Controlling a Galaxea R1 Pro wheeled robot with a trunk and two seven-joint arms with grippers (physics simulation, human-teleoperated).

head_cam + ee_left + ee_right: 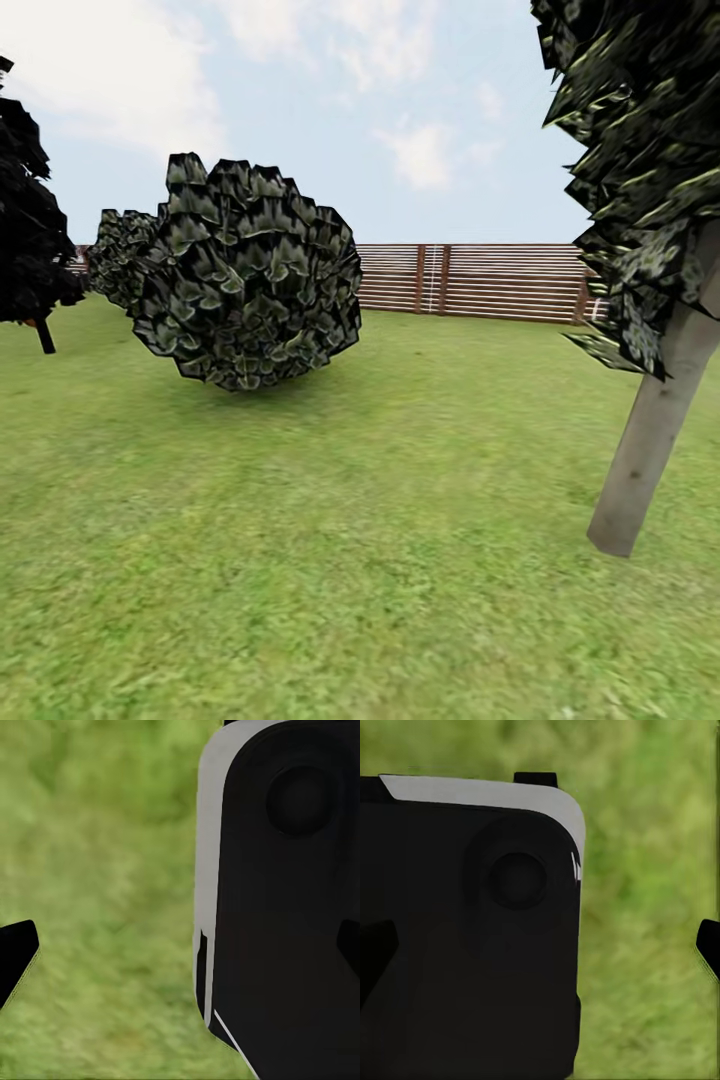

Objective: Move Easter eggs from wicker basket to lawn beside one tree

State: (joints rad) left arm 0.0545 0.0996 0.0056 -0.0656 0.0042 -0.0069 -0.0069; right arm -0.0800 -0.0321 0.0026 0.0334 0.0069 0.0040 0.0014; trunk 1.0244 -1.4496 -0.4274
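Note:
The lawn (pixel 350 560) spreads wide and green in the head view. At its right stands a tree (pixel 655 430) with a bare grey-brown trunk, leaning in the picture, its dark leafy crown overhead. The Easter eggs and the wicker basket are out of view. In the left wrist view my left gripper (pixel 180 952) is open, one black fingertip (pixel 16 958) at each side, with blurred grass and a black-and-white part of my own body (pixel 285 892) behind. My right gripper (pixel 540 949) is likewise open over grass, holding nothing.
A big round dark-green bush (pixel 250 285) sits on the grass at middle left. A dark tree (pixel 30 230) stands at the far left edge. A slatted wooden fence (pixel 480 280) closes the garden behind. Open grass lies between the bush and the grey trunk.

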